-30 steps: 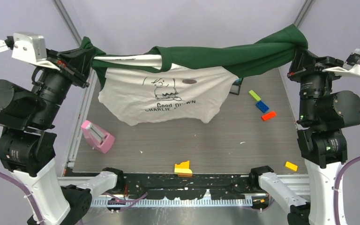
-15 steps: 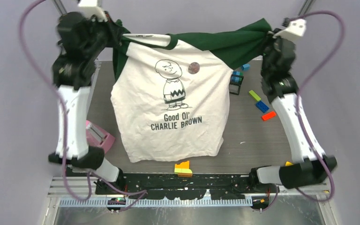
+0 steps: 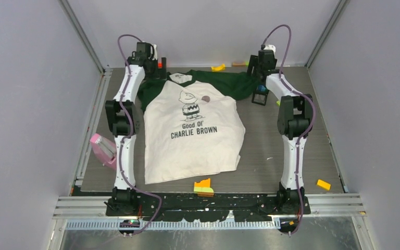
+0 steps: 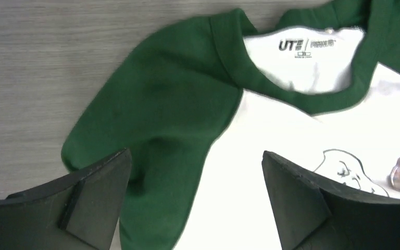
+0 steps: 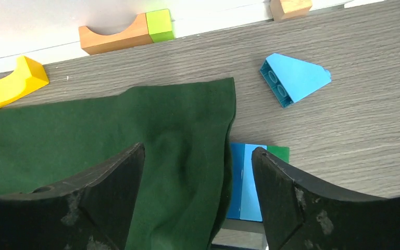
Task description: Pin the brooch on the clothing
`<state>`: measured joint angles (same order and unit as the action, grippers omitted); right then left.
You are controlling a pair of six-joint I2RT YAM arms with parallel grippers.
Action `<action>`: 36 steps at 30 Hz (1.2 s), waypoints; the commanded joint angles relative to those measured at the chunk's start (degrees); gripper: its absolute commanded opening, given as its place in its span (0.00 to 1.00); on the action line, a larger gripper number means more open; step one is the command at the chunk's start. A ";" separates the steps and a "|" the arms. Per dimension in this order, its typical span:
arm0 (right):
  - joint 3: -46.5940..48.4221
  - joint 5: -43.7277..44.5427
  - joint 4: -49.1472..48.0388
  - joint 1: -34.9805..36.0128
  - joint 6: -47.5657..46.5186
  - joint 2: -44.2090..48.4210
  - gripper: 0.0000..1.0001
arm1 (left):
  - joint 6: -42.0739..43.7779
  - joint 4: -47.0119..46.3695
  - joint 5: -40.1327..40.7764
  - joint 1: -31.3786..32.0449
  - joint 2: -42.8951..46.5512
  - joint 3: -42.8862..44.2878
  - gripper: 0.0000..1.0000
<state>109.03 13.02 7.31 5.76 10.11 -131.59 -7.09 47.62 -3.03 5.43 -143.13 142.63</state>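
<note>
Seen from above, the white raglan T-shirt (image 3: 198, 140) with dark green sleeves lies flat, print up, on the grey wood-grain table (image 3: 281, 172). The tiny round pinkish-brown brooch (image 3: 205, 98) sits on its chest just beside the cartoon boy's head, possibly fastened, though it is too small to tell. In the left wrist view, the left gripper (image 4: 195, 161) is spread wide and empty above one green sleeve. In the right wrist view, the right gripper (image 5: 198, 153) gapes slightly less wide over the other sleeve, near a light blue sloped toy block (image 5: 294, 78).
</note>
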 commanded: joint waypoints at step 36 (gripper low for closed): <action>-63.29 2.24 -6.03 0.83 9.57 80.93 0.99 | -2.91 -22.15 19.35 -1.28 103.03 -87.88 1.00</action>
<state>46.98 16.86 4.82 6.31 17.15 -52.97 -10.87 29.04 14.52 4.38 -40.10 54.81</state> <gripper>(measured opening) 0.988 0.995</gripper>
